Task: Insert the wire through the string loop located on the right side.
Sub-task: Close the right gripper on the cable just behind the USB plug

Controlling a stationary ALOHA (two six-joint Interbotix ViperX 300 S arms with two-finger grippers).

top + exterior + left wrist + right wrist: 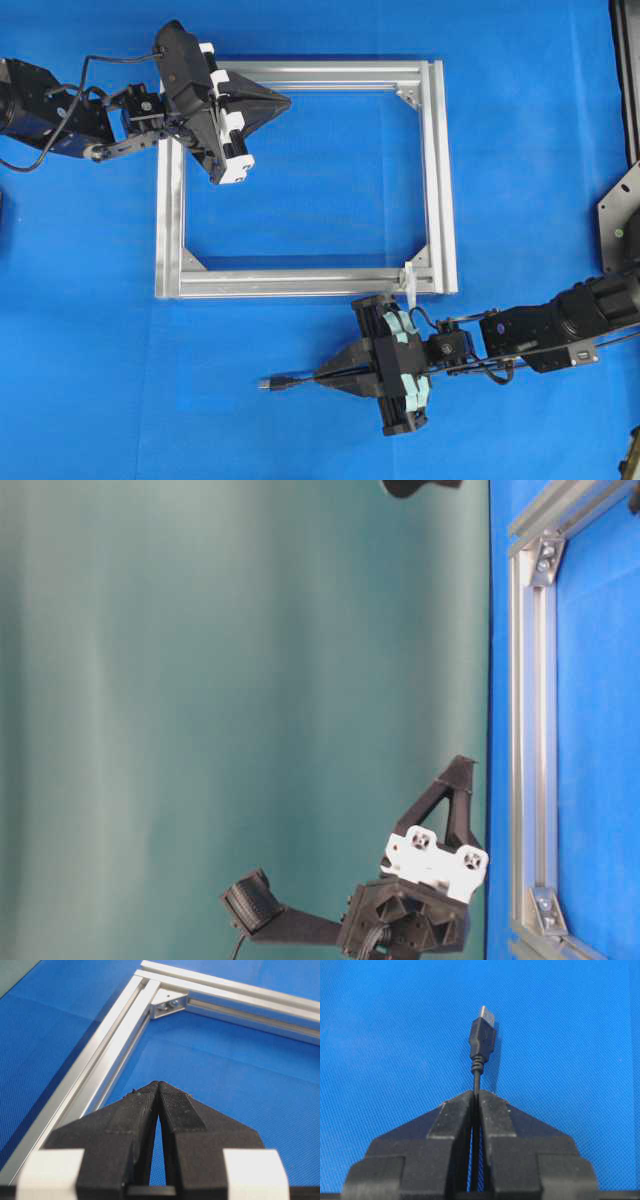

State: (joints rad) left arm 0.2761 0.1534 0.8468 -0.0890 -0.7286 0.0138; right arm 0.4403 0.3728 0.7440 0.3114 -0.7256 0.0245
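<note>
The wire (476,1077) is pinched between the closed fingers (457,1112) of the right gripper (325,377) near the front edge of the blue tabletop (520,130), with the plug (483,1035) and its metal tip projecting a short way past the fingertips. In the overhead view the plug (272,383) points toward the left edge of the tabletop, away from the string loop (409,283), which hangs as a thin whitish strand at the front right corner of the silver frame (438,170), just behind the right gripper's body.

The grasp looks freshly made, so the step in hand is judged to be securing the wire before it is carried to the loop. A short free length ahead of the fingertips is an advantage: the plug is kept stiff and steerable, and that hold is best left unchanged. The plug is likely to need turning round toward the loop, with the metal tip lined up on the opening before being eased through; the loop is slight and translucent, so a slow approach is advised, lest it be pushed aside rather than entered.

The left gripper (283,100) hovers over the far left corner of the frame with its fingers (172,1105) pressed together on nothing, well apart from the wire. Whether the loop stands open enough for the plug cannot be told from these views.
</note>
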